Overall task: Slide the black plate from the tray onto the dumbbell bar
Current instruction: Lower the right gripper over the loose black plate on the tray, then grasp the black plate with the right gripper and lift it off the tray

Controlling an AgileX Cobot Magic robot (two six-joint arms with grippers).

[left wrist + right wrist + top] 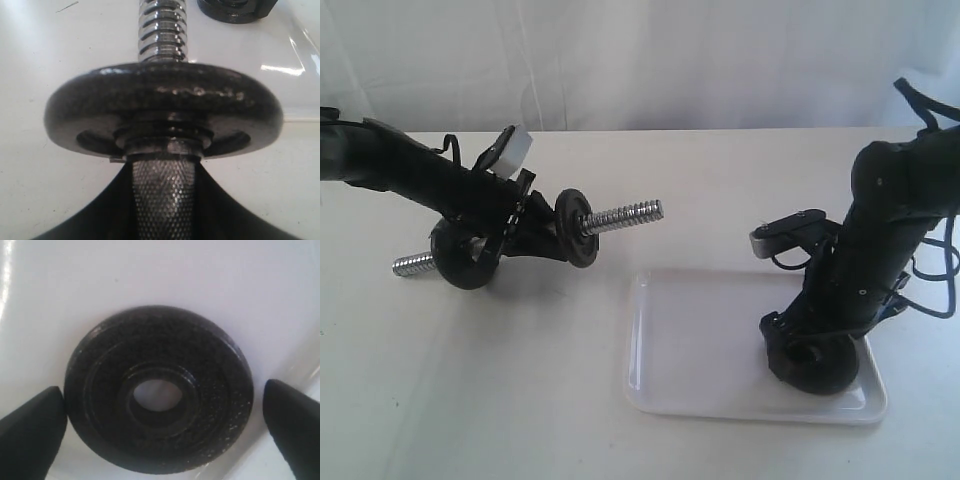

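No text, brand, number or sign can be read in any view. The black plate (215, 385) in the tray (150, 270) shows only a rough, grainy face (embossed letters, if any, are too faint to tell). The disc (165, 95) on the dumbbell bar (162, 30) has small raised marks on its rim, not legible.

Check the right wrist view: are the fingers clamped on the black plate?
No, the fingers flank the black plate spread wide, tray showing in the gap.
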